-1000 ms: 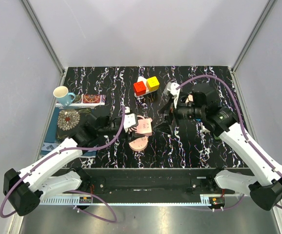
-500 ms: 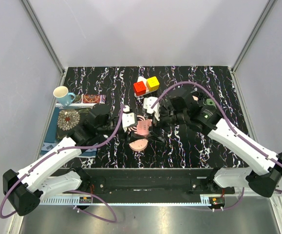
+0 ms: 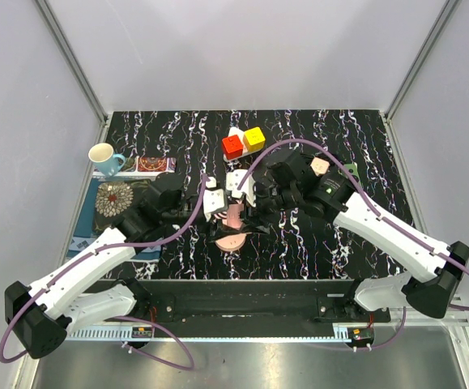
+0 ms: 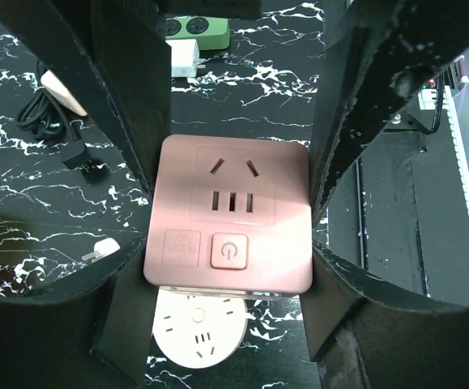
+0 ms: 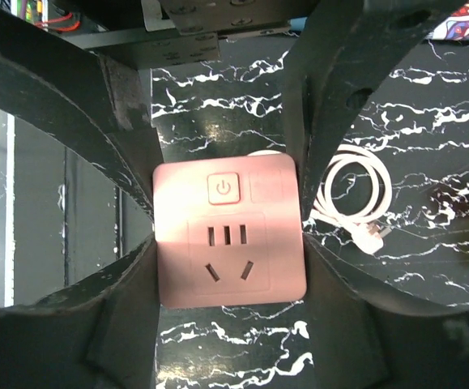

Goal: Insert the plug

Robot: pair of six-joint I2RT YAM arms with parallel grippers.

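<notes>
Pink socket adapter (image 4: 228,217) held between both claws, over the table (image 3: 323,247).
Left claw (image 4: 232,190) clamps its sides; right claw (image 5: 228,235) clamps it likewise. A round white socket (image 4: 199,331) lies just beneath the left claw.

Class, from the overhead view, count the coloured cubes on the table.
2. The red cube sits far-middle on the table; the yellow cube is beside it, to its right. A small pink piece near the right arm is too unclear to count; arms may hide more.
</notes>
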